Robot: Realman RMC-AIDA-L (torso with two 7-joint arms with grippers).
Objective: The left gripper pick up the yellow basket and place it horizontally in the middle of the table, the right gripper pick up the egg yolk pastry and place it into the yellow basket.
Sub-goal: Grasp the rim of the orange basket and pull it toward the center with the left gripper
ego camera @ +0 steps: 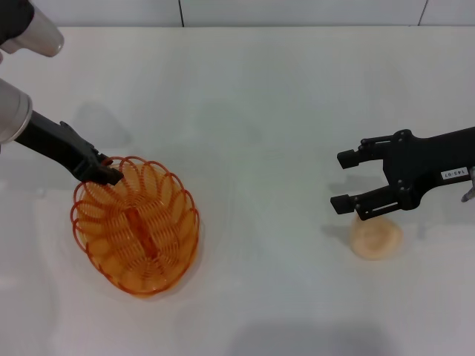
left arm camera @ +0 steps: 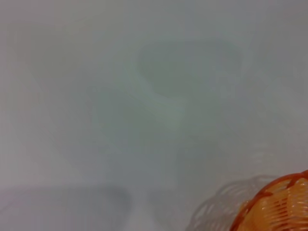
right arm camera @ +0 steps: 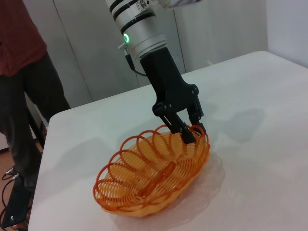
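Pastry (ego camera: 376, 238) head-view only; left pincer (right arm camera: 191, 133) closes on basket (right arm camera: 153, 173).

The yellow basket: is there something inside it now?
No object lies inside the yellow basket; only the left gripper closes on its rim. The egg yolk pastry sits on the table, beneath the open right gripper.

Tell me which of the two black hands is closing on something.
The left hand, on the silver-grey arm: it closes on the orange-yellow looped-wire basket's rim. The labelled right hand hangs open above the cream pastry.

Glossy translucent looped-plastic yellow basket (ego camera: 136, 228) on a smooth matt white table (ego camera: 267, 111); egg yolk pastry (ego camera: 376, 238) matt.
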